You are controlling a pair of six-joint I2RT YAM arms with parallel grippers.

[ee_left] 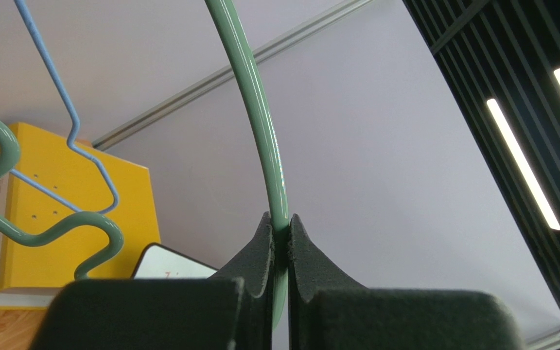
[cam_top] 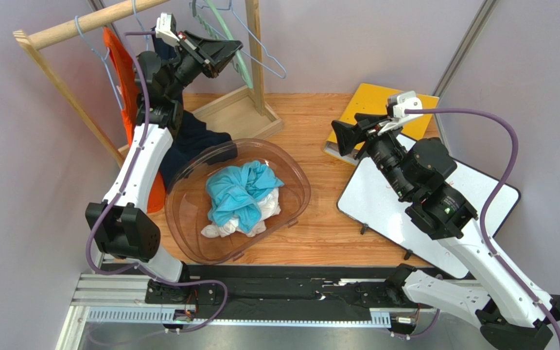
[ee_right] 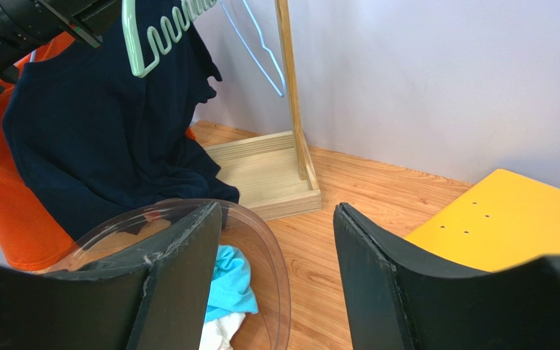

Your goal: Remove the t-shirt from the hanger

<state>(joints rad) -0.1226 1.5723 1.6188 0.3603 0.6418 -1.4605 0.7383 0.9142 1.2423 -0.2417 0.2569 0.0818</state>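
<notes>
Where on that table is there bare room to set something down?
Bare wood runs between the clear bowl and the white board, and farther back between the rack base and the yellow board. The left side is crowded by the hanging navy shirt and orange shirt.

left arm [cam_top: 140,157] raised high, left pincer [ee_left: 281,240] clamped shut; right arm [cam_top: 436,197] stretched forward, right pincer [ee_right: 275,219] agape

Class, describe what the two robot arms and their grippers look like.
The left arm and right arm have white shells and black joints, each trailing a purple cable. The left gripper and right gripper are black, with broad wedge-shaped fingers.
</notes>
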